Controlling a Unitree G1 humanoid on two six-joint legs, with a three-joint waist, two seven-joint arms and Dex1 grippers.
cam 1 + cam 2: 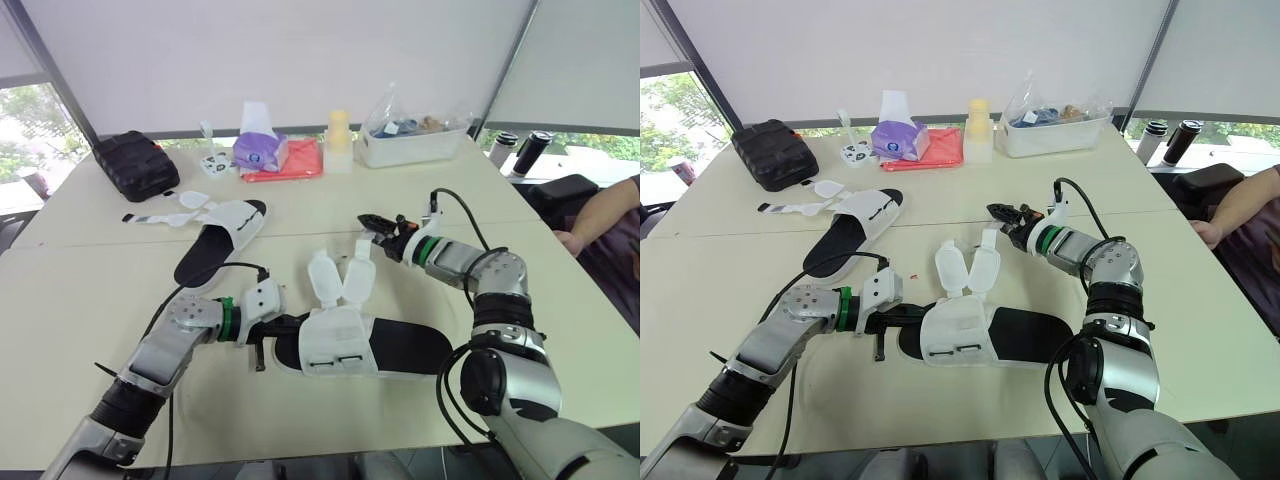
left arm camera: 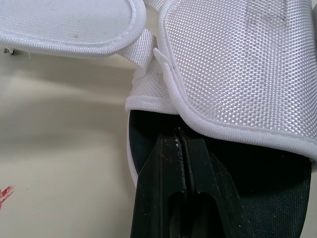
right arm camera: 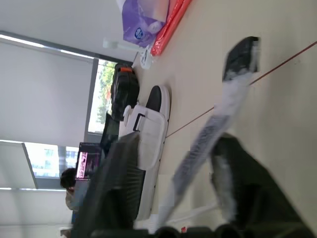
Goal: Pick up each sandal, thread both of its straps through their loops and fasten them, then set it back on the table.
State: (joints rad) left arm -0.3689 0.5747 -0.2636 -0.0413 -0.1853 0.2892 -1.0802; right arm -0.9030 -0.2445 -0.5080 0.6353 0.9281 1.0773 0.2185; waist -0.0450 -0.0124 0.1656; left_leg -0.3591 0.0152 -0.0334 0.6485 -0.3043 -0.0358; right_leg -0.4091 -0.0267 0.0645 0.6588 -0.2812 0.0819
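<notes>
On the bench (image 1: 90, 300), the near sandal (image 1: 375, 345) lies in front; the far sandal (image 1: 225, 235) behind it, leftward; the bag (image 1: 135, 163) far left; tissues (image 1: 260, 150) and tub (image 1: 410, 140) along the far edge, tub rightmost.

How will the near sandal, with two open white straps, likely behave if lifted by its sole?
The near sandal has a thin flat sole, so it is probably light. Its open straps are woven fabric leaning loosely, so they would likely flop. The coarse weave seems unlikely to slip.
</notes>
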